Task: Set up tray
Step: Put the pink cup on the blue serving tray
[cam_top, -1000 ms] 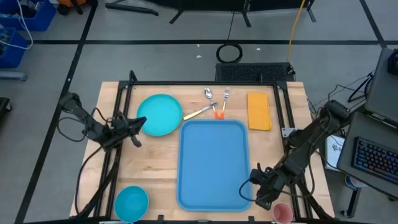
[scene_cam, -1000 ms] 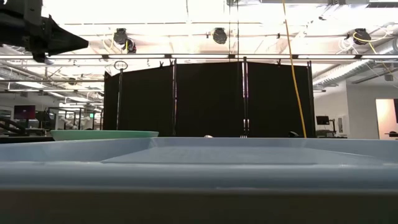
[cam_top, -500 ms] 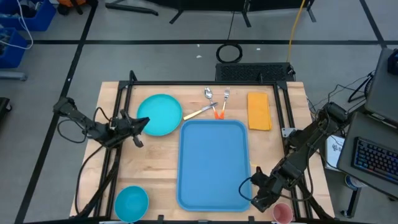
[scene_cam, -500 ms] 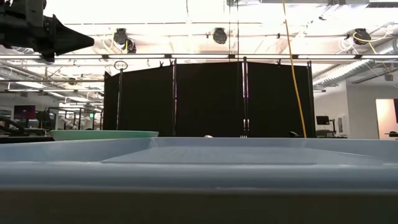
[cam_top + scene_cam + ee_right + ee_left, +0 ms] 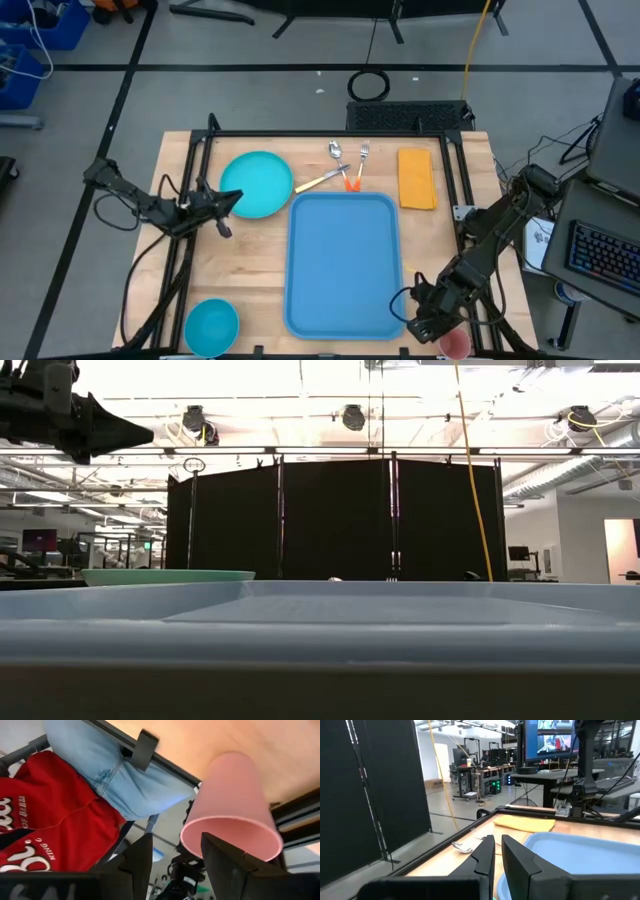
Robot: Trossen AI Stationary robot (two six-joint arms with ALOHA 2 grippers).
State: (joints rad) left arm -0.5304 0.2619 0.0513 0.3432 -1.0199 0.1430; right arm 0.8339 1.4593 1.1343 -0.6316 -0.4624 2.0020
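Note:
The light-blue tray (image 5: 343,262) lies flat mid-table; its near rim (image 5: 320,630) fills the low view. My right gripper (image 5: 425,325) is open by the tray's near right corner, right beside the pink cup (image 5: 453,343). In the right wrist view the cup (image 5: 235,800) stands just ahead of my gripper (image 5: 175,845), in line with one finger; I cannot tell whether they touch. My left gripper (image 5: 228,203) is shut and hovers above the left edge of the turquoise plate (image 5: 256,184). In the low view the left gripper (image 5: 140,432) is well above the plate (image 5: 165,575).
A spoon (image 5: 335,150), a fork (image 5: 362,152) and a knife lie beyond the tray's far rim, with a yellow napkin (image 5: 416,178) to their right. A turquoise bowl (image 5: 211,326) sits at the near left corner. A person in red (image 5: 50,820) sits past the near edge.
My right gripper has moved toward the table's near edge, closing on the pink cup. My left gripper has crept slightly toward the table's right, over the plate's edge, while its elbow swung out to the left.

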